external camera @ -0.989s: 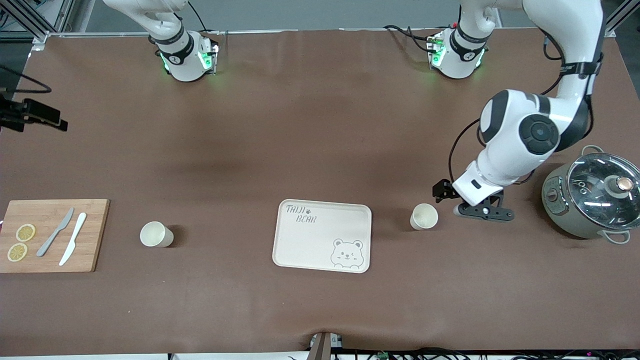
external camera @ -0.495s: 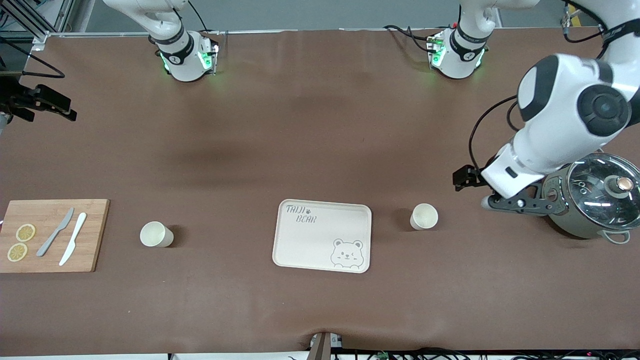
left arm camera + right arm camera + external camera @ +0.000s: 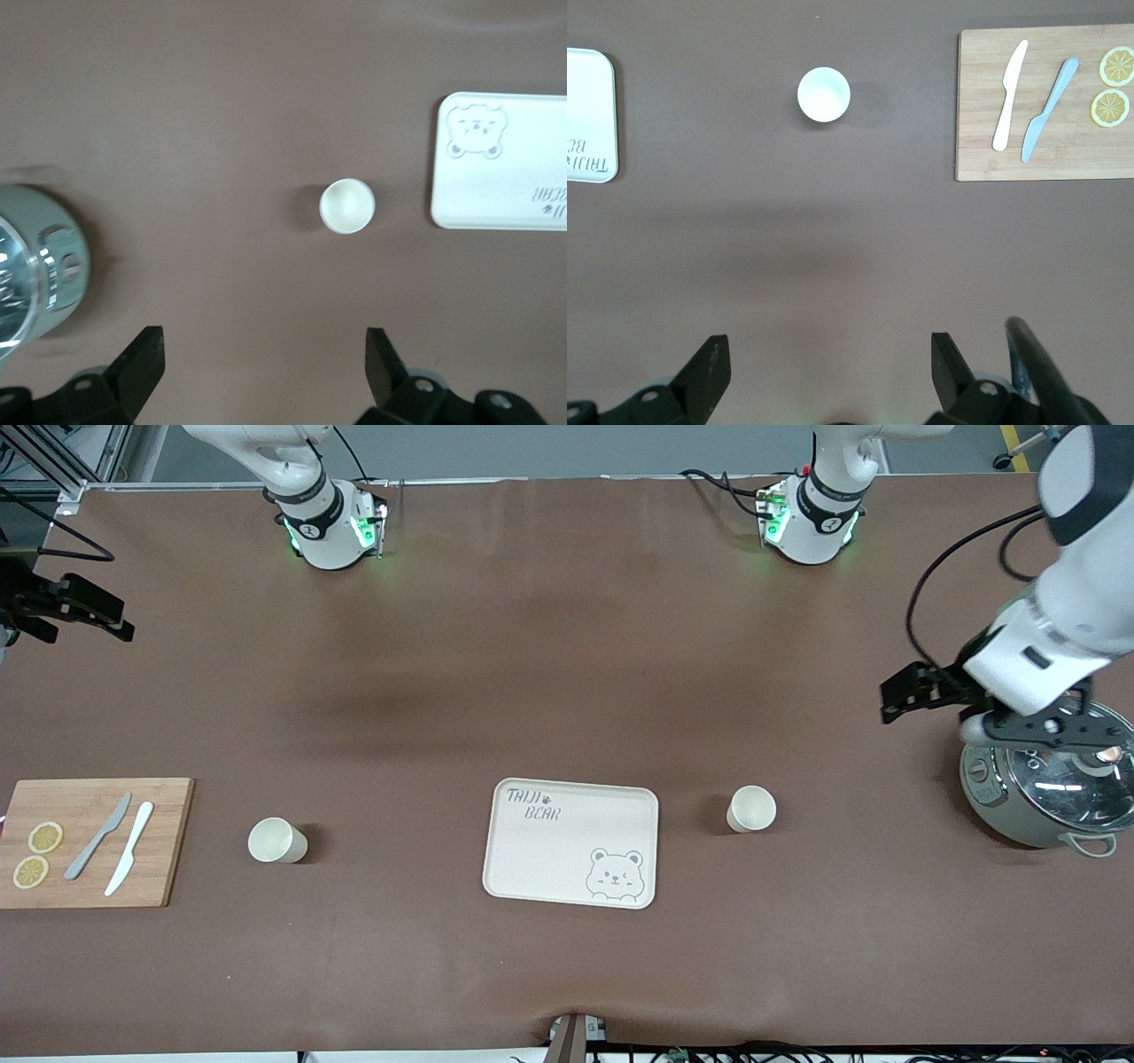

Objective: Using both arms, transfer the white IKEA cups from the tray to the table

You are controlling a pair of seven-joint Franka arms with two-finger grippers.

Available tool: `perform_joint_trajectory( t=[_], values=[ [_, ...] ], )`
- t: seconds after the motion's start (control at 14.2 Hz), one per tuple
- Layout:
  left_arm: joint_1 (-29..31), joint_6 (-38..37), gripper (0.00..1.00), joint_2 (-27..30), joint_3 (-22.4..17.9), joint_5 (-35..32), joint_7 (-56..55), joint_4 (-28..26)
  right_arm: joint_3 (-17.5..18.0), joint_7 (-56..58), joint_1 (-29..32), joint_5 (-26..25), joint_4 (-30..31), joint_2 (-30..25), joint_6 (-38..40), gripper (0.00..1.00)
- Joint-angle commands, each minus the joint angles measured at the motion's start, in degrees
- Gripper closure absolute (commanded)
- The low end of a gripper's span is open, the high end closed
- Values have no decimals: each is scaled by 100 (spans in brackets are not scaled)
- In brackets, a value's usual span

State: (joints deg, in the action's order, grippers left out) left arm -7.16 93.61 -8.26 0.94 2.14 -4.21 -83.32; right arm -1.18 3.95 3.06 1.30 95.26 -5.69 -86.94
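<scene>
Two white IKEA cups stand upright on the brown table, one on each side of the bear-printed tray (image 3: 571, 843). One cup (image 3: 751, 810) is toward the left arm's end and also shows in the left wrist view (image 3: 346, 205). The other cup (image 3: 275, 841) is toward the right arm's end and also shows in the right wrist view (image 3: 824, 94). My left gripper (image 3: 1045, 731) hangs open and empty over the grey pot's rim, well away from its cup; its own view shows it open (image 3: 261, 345). My right gripper (image 3: 826, 347) is open, empty and high over bare table; its black body shows at the front view's edge (image 3: 71, 607).
A grey lidded pot (image 3: 1050, 784) stands at the left arm's end of the table. A wooden cutting board (image 3: 93, 841) with two knives and two lemon slices lies at the right arm's end. The tray is empty.
My left gripper has risen and swung away from its cup toward the left arm's end, now over the pot. The right gripper's black body shifted slightly. Cups and tray have not moved.
</scene>
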Motion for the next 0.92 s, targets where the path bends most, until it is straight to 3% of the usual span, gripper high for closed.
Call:
perform_joint_trajectory(
  t=[0.0, 0.64, 0.85],
  values=[
    [276, -299, 0, 228, 55, -91, 244, 8, 3, -105, -60, -60, -112, -81, -7, 0],
    [329, -274, 0, 255, 55, 6, 262, 8, -5, -105, -42, -60, -297, 7, 55, 0],
    [611, -108, 0, 115, 178, 173, 280, 8, -5, -105, -51, -60, -297, 59, 55, 0]
  ],
)
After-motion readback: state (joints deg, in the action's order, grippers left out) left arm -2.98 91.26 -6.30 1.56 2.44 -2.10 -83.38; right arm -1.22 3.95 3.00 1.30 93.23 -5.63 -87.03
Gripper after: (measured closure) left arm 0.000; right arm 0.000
